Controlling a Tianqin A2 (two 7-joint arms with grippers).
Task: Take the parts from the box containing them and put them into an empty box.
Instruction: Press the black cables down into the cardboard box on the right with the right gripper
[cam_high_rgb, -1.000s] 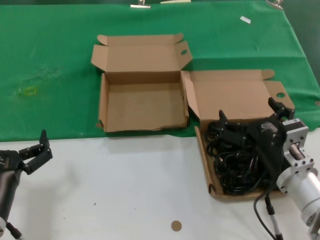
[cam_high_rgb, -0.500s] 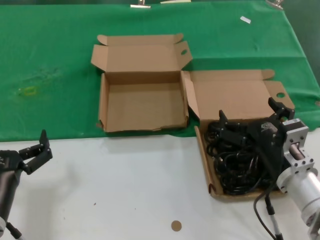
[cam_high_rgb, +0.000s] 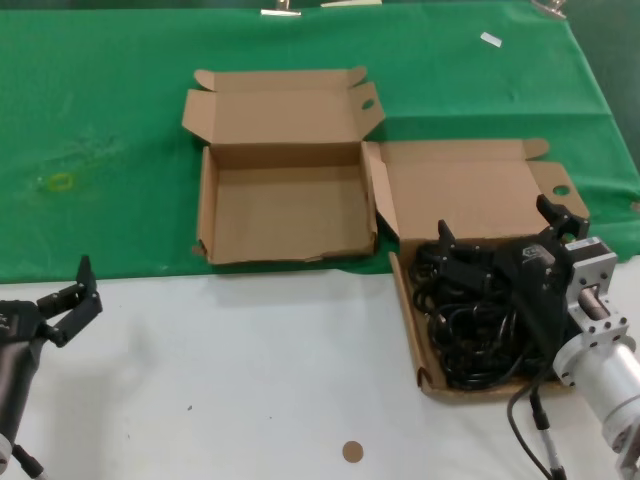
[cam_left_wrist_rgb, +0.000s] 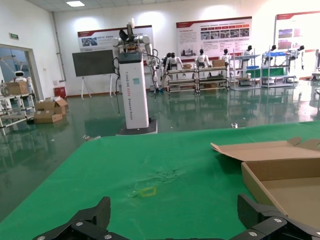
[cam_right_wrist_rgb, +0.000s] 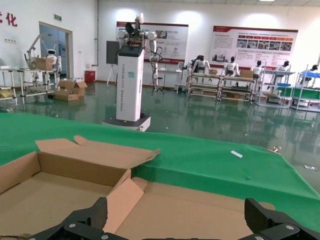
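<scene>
- Since a second ago almost nothing has shifted: only the left gripper (cam_high_rgb: 70, 305), low at the near left over the white table (cam_high_rgb: 250, 370), has begun to close slightly; the cords and both boxes lie as they did.
- Its fingers (cam_left_wrist_rgb: 92, 220) are spread wide and hold nothing.
- Right gripper (cam_high_rgb: 495, 235) hangs over the full box (cam_high_rgb: 408, 310) at the right, jaws wide apart, with nothing in its grasp; its fingertips stand above the black cords (cam_high_rgb: 470, 330).
- Those cords lie tangled inside that box, its lid folded back on the green cloth (cam_high_rgb: 100, 120).
- Just left of it and farther back, the empty box (cam_high_rgb: 285, 215) sits open on the cloth, its floor bare.
</scene>
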